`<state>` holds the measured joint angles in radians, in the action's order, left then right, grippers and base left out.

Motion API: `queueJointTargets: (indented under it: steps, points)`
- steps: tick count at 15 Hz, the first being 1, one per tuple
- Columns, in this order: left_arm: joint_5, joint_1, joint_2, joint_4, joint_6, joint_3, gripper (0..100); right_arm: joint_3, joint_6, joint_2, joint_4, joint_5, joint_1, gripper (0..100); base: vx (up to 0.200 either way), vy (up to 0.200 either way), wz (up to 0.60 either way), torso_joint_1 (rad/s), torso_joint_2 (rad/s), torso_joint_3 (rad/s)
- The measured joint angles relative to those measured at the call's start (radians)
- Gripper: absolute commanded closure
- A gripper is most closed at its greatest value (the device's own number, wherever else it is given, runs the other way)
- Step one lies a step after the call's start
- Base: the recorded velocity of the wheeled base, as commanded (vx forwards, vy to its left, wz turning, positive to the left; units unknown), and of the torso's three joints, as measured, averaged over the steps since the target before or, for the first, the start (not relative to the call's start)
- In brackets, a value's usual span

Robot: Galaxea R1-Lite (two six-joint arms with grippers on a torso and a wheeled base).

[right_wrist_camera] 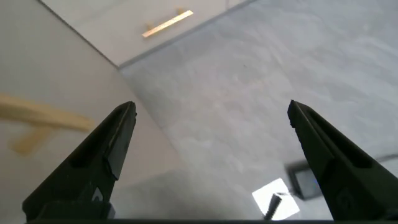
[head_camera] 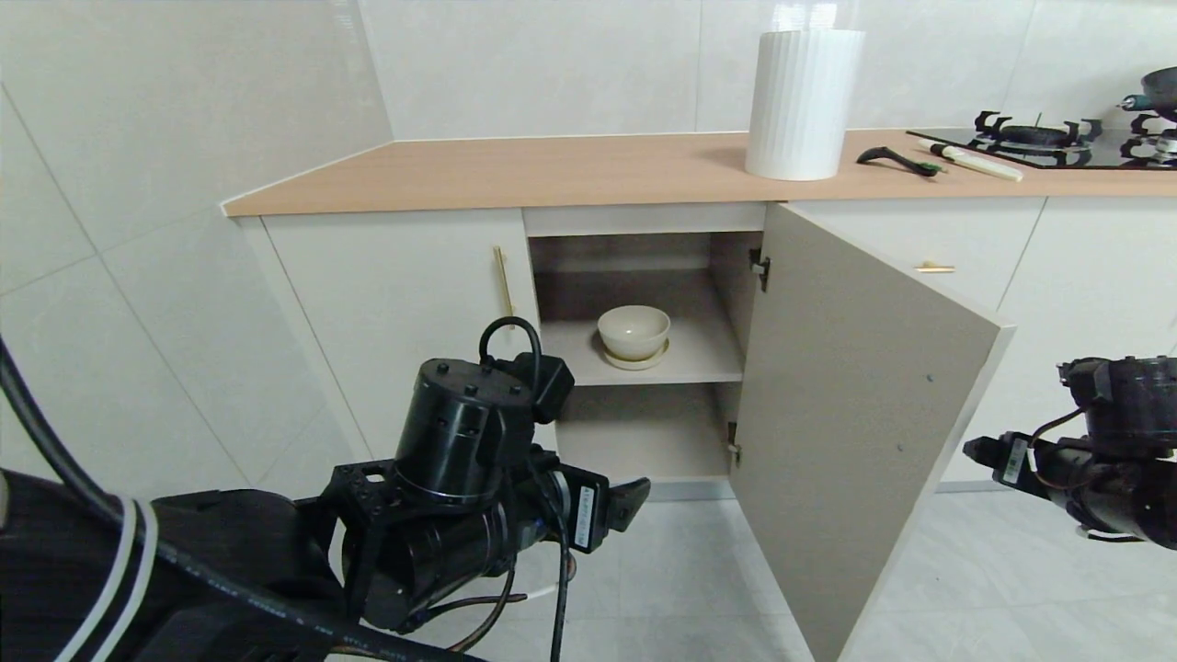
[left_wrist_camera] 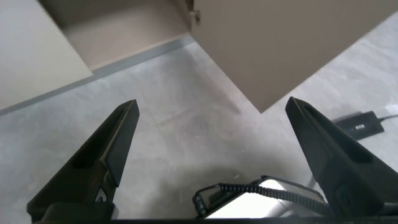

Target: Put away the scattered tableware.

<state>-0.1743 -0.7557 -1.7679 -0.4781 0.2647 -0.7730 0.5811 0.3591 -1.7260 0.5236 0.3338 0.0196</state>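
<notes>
A cream bowl [head_camera: 634, 331] sits on a small plate [head_camera: 634, 359] on the upper shelf of the open cabinet [head_camera: 644, 368]. The cabinet door [head_camera: 855, 414] stands swung out to the right. My left gripper [left_wrist_camera: 211, 112] hangs low in front of the cabinet, open and empty, with the floor between its fingers [left_wrist_camera: 102, 155]. In the head view the left gripper [head_camera: 625, 501] shows below the shelf. My right gripper [right_wrist_camera: 211, 112] is open and empty too, held beyond the door's right side, its arm [head_camera: 1094, 450] at the right edge.
On the wooden counter [head_camera: 552, 170] stand a tall white ribbed container [head_camera: 803, 101], a black-handled tool [head_camera: 897, 161], a cream-handled utensil [head_camera: 975, 163] and a gas hob [head_camera: 1057, 138]. A closed door with a gold handle [head_camera: 502, 280] is left of the opening. Grey tiled floor [head_camera: 680, 570] lies below.
</notes>
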Motion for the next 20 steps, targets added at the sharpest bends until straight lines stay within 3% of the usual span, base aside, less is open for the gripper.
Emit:
queueJointTargets:
  steps: [5,12,17,20]
  points:
    - [0.001,0.014,0.003,0.0,0.0,-0.003,0,0.079,-0.002,-0.052,0.001,-0.056,0.047,0,0.0,0.0,0.0,0.0,0.0,0.0]
    - [0.001,0.043,0.026,0.0,0.001,0.0,0,0.201,0.0,-0.141,0.002,-0.067,0.234,0,0.0,0.0,0.0,0.0,0.0,0.0]
    - [0.0,0.087,0.064,0.0,0.002,0.042,0,0.395,0.001,-0.293,-0.013,-0.069,0.354,0,0.0,0.0,0.0,0.0,0.0,0.0]
    - [0.0,0.105,0.104,0.0,0.002,0.06,0,0.493,0.005,-0.363,-0.051,-0.071,0.374,0,0.0,0.0,0.0,0.0,0.0,0.0]
